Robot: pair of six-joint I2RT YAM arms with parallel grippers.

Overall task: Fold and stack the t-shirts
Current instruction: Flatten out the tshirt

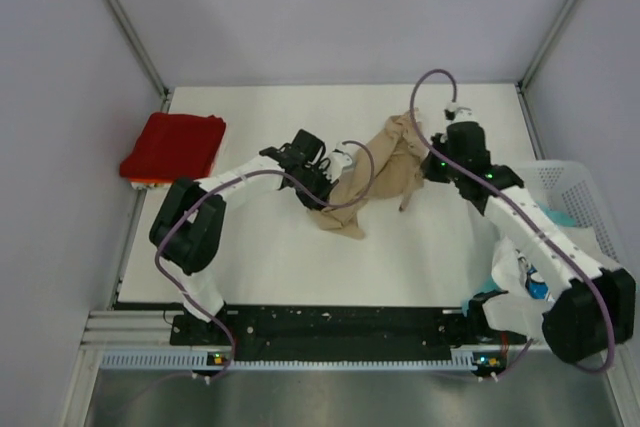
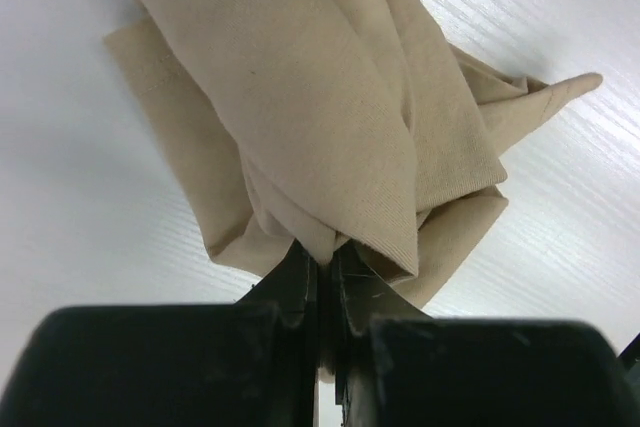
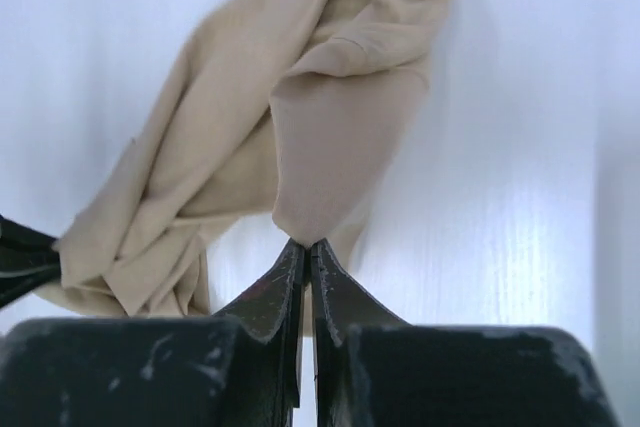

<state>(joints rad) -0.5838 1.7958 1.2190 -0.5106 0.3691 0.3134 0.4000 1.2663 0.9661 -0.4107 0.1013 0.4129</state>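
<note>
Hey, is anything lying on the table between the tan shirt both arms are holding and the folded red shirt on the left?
Nothing loose shows there. The tan shirt hangs pinched in both jaws, and only the left arm itself crosses the table between it and the red shirt.

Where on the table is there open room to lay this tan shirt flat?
Bare table lies between the tan shirt and the near black rail, and along the far edge right of the red shirt. The basket crowds the right side.
</note>
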